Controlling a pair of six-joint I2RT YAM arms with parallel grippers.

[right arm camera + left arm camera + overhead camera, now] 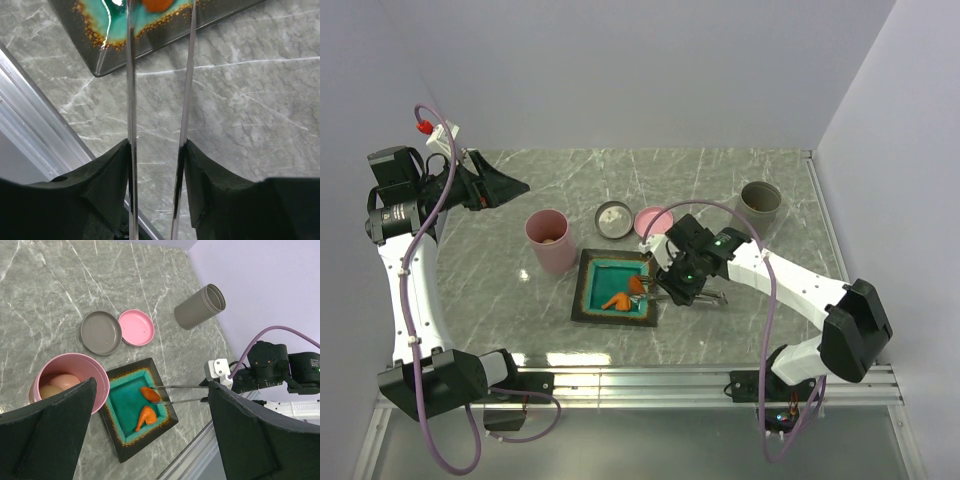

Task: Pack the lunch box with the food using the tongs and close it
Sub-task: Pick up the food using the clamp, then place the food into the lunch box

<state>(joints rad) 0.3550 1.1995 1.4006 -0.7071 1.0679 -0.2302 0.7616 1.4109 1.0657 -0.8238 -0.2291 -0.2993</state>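
The pink lunch box [550, 240] [101, 390] stands open left of the plate, with two pale balls [62, 381] inside. Its pink lid [653, 220] [136, 327] lies behind the plate. Two orange-brown food pieces [620, 298] rest on the teal plate [585, 300] [145, 442] [150, 40]. My right gripper [685, 290] [156, 150] is shut on the silver tongs [655, 290] [190, 386] [131, 100], whose tips straddle the upper piece [150, 394] [157, 4]; the other piece [145, 417] lies beside it. My left gripper [505, 185] [152, 385] hangs open and empty high at the back left.
A grey lid [615, 218] [101, 332] lies next to the pink lid. A grey cup [759, 202] [200, 306] stands at the back right. A metal rail [670, 378] runs along the table's near edge, close to the plate.
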